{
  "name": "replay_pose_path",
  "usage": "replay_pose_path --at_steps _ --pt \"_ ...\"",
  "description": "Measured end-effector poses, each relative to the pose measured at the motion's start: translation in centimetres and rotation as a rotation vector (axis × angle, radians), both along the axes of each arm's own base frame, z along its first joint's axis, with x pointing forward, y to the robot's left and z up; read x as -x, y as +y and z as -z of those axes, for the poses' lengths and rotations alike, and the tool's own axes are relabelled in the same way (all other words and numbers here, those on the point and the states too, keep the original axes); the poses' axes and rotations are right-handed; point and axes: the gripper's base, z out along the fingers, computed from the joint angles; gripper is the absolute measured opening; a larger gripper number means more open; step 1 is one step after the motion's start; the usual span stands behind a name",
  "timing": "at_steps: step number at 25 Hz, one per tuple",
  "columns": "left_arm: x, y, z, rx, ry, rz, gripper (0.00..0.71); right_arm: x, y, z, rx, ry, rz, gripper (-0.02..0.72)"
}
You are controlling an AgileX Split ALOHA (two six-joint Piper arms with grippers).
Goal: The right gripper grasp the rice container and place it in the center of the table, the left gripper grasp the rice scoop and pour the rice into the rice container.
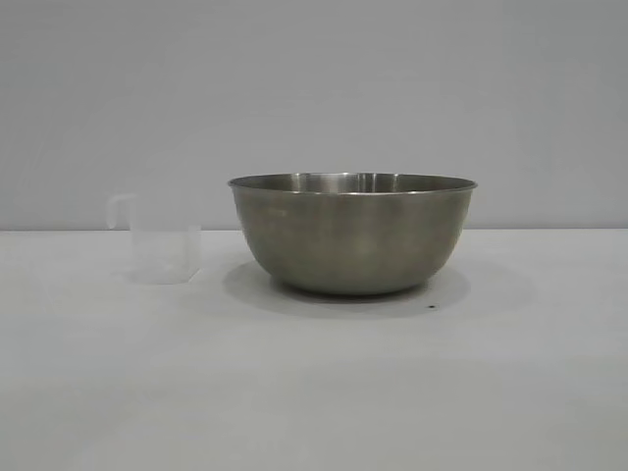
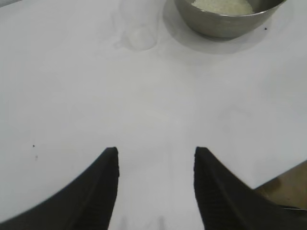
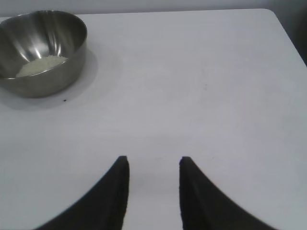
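Steel bowl (image 1: 353,235) with rice (image 3: 42,65) mid-bench (image 1: 314,392), empty plastic cup (image 1: 162,240) upright beside it, left gripper (image 2: 156,153) and right gripper (image 3: 153,160) both spread, holding nothing, over bare bench.

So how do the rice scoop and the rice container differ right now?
The rice scoop is small, translucent whitish plastic with a side loop handle; the rice container is a far bigger steel bowl. The scoop looks empty, while the container holds the rice. Both stand upright, apart, on the table, neither held.

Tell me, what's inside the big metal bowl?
A little pile of rice lies on the bottom of the bowl. From the front, the bowl's wall hides it.
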Motion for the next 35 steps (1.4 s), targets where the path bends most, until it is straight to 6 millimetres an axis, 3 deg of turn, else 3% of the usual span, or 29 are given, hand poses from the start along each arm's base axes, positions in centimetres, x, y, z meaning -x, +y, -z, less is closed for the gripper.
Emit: replay_pose_path --at_steps 7,22,35 --pt "1.8 0.7 1.0 -0.006 -0.034 -0.011 0.319 0.0 0.0 0.0 0.0 0.0 0.0 0.254" --pt "1.3 1.4 1.4 0.015 -0.026 -0.134 0.319 0.0 0.0 0.0 0.0 0.0 0.0 0.254" --pt "1.3 1.2 1.4 0.034 -0.02 -0.122 0.319 0.0 0.0 0.0 0.0 0.0 0.0 0.254"
